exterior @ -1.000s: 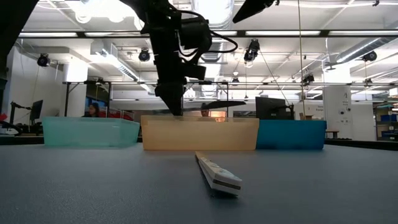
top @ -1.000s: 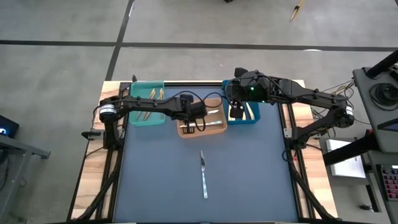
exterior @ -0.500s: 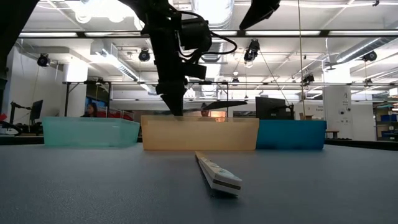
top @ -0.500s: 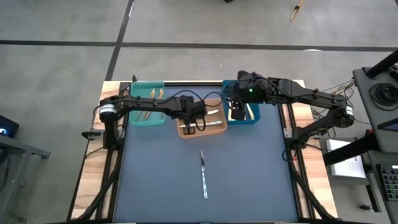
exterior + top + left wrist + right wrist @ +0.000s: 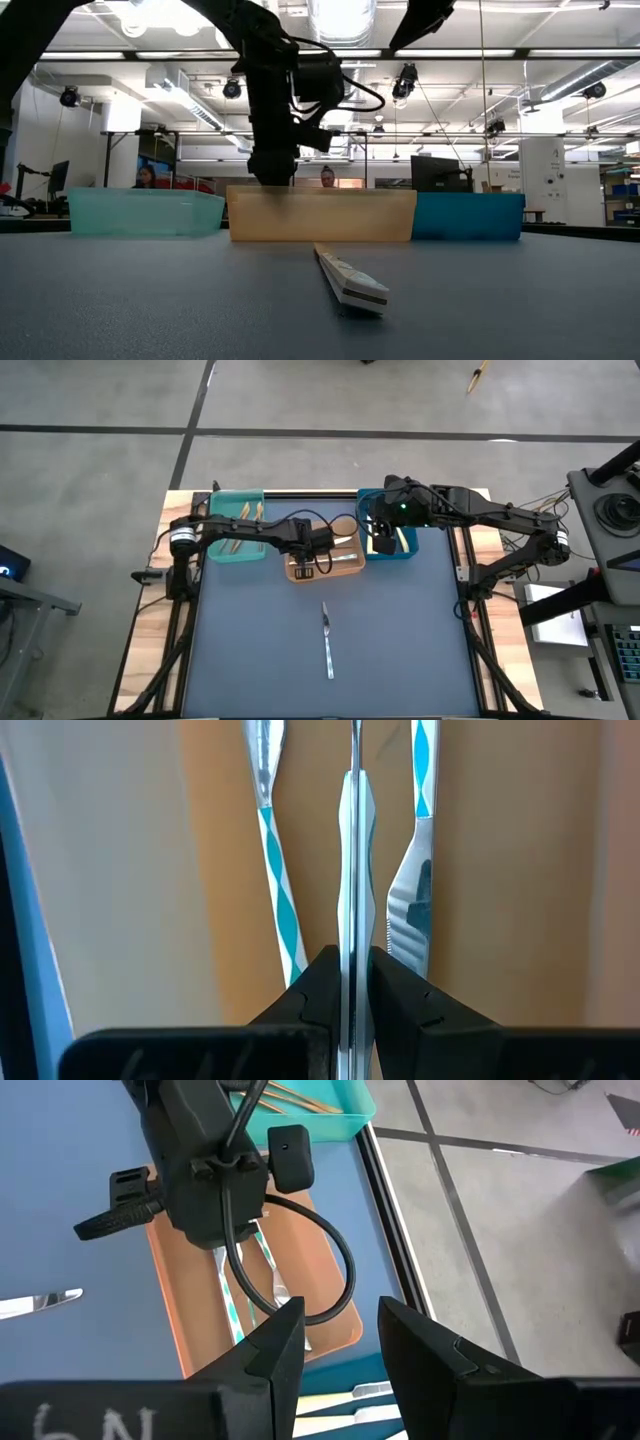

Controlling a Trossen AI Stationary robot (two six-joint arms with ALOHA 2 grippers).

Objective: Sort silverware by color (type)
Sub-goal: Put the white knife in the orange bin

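Right now my left gripper (image 5: 349,982) pinches a thin, stiff, probably slippery knife (image 5: 352,850) edge-on over the orange bin (image 5: 345,568), while my right gripper (image 5: 334,1342) waits spread.

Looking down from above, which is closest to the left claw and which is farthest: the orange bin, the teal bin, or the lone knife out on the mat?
Measured from the left gripper:
1. Orange bin: the gripper is right over it, holding a piece of silverware.
2. Teal bin: beside the orange bin, at the table's back left.
3. Knife: alone at mid-mat, toward the front; farthest.
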